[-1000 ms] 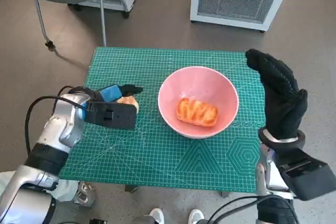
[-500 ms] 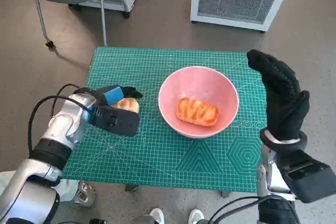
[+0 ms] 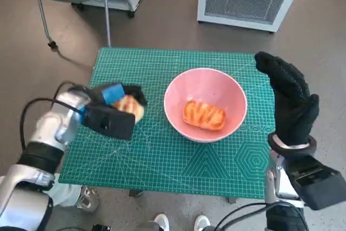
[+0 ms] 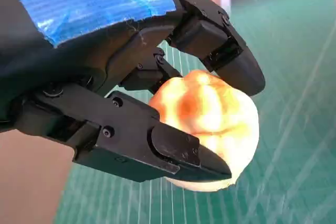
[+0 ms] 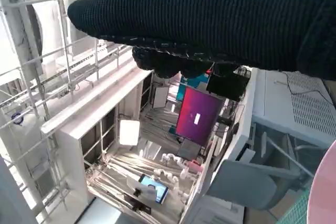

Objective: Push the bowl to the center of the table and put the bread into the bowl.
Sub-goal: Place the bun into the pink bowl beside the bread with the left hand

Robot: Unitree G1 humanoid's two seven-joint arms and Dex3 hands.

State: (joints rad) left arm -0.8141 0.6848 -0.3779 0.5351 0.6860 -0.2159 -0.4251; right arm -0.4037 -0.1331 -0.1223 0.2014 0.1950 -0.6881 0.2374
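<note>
While pink bowl (image 3: 205, 104) sits near middle of green cutting mat (image 3: 162, 160), one glazed bread (image 3: 203, 115) already inside, left hand (image 3: 111, 113) grasps second bread roll (image 4: 210, 124), fingers (image 4: 189, 158) clamped on both sides, likely for carrying to bowl, just beyond fingertips. Right hand (image 3: 289, 101) upright beside bowl's right side, holding nothing, fingers extended, apparently standing clear after push.

left robot hand (image 3: 120, 99) gripping bread roll (image 3: 130, 106), pink bowl (image 3: 205, 87)
</note>
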